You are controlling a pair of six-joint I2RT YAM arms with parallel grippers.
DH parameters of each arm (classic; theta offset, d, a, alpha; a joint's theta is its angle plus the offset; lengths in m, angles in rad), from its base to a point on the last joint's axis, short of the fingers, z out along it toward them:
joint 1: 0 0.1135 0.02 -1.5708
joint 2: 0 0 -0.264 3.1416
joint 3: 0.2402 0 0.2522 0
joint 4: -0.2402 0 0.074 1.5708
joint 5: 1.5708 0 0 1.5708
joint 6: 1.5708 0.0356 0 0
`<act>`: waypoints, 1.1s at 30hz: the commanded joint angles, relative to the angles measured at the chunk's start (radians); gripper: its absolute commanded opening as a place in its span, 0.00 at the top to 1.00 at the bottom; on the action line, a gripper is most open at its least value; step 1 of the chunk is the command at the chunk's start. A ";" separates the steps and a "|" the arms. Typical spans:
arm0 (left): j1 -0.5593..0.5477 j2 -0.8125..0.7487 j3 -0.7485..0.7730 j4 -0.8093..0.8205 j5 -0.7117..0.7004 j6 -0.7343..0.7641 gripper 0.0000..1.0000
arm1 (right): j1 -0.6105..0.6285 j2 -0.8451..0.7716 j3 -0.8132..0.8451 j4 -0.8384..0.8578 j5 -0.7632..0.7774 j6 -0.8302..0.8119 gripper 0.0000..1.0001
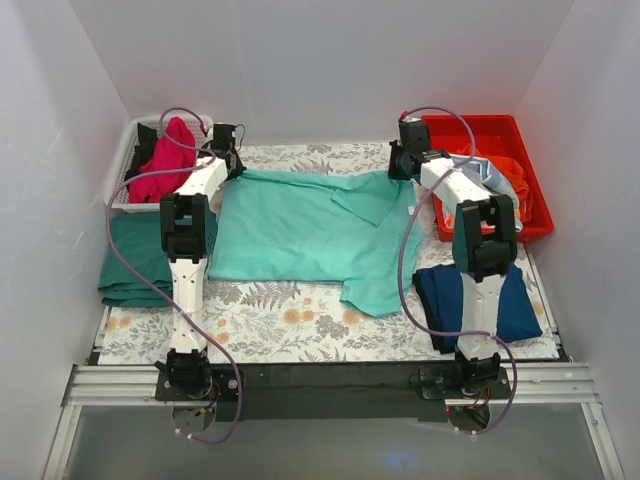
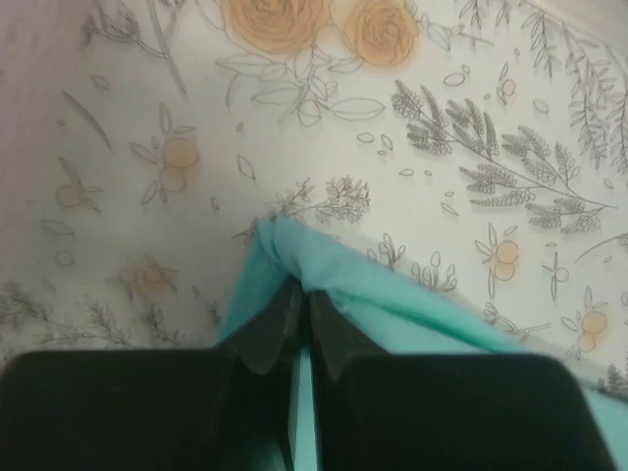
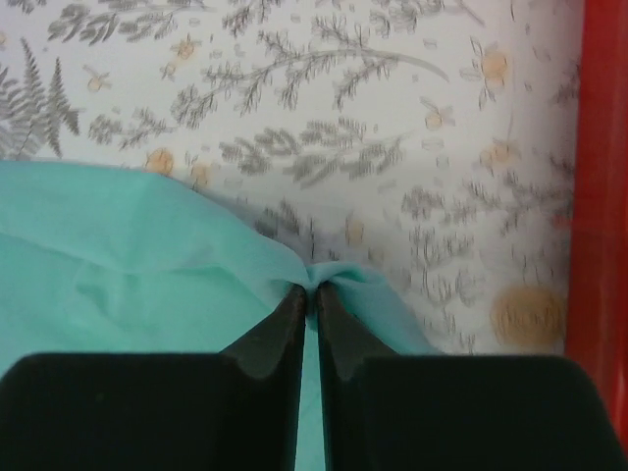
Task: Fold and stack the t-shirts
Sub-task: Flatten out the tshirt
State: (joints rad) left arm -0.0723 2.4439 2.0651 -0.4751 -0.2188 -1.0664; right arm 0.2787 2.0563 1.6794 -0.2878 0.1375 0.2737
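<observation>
- The mint t-shirt [image 1: 300,225] lies spread across the middle of the counter on the floral cover [image 1: 290,320]. Its far edge is drawn into a line between the two hands.
- One part of it is folded inward near the far right end, and a lower corner reaches toward the near side.
- The left hand [image 2: 302,294] is closed, pinching the far left corner of the mint t-shirt. The cloth bunches into a small peak at the tips.
- The right hand [image 3: 314,292] is closed too, with a gather of the same shirt's far right corner caught between its tips, near the wall of the red bin [image 3: 601,196].
- The red bin holds orange and pale cloth.
- A dark green folded shirt [image 1: 135,262] lies at the counter's left edge, just beside the mint one.
- A navy-blue folded shirt [image 1: 515,300] sits at the near right, partly hidden by the right arm.
- A white basket [image 1: 125,205] at the far left holds a magenta shirt [image 1: 165,160].
</observation>
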 commanded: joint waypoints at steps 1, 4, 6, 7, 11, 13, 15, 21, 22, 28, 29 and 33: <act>0.025 0.053 0.217 -0.027 0.071 -0.013 1.00 | -0.022 0.149 0.291 0.000 -0.092 -0.011 0.78; 0.034 0.058 0.184 0.006 0.078 -0.010 1.00 | -0.033 0.174 0.335 -0.036 -0.058 -0.016 0.49; 0.042 0.060 0.173 0.007 0.087 -0.006 1.00 | -0.032 0.142 0.316 -0.042 -0.059 -0.033 0.45; 0.043 0.056 0.170 0.009 0.087 -0.007 1.00 | -0.030 0.125 0.277 -0.045 -0.062 -0.031 0.44; 0.049 0.053 0.151 0.020 0.104 -0.007 1.00 | -0.019 0.041 0.139 -0.056 -0.084 -0.016 0.43; 0.051 0.056 0.150 0.021 0.117 -0.007 1.00 | -0.016 0.033 0.074 -0.068 -0.169 0.016 0.44; 0.055 0.058 0.151 0.020 0.127 -0.012 1.00 | -0.001 0.036 0.039 -0.073 -0.203 0.036 0.46; 0.060 0.056 0.142 0.020 0.148 -0.023 1.00 | 0.053 0.068 -0.023 -0.082 -0.260 0.094 0.50; 0.060 0.055 0.141 0.020 0.148 -0.024 1.00 | 0.054 0.077 -0.020 -0.089 -0.263 0.105 0.51; 0.062 0.049 0.128 0.020 0.154 -0.027 1.00 | 0.057 0.117 -0.007 -0.120 -0.274 0.143 0.52; 0.062 0.049 0.125 0.020 0.153 -0.027 1.00 | 0.057 0.120 -0.006 -0.131 -0.251 0.144 0.52; 0.062 0.047 0.122 0.021 0.154 -0.030 1.00 | 0.057 0.122 0.002 -0.185 -0.187 0.139 0.53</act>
State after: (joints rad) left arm -0.0196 2.5443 2.1986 -0.4587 -0.0692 -1.0897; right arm 0.3435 2.1712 1.6585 -0.4152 -0.1032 0.3954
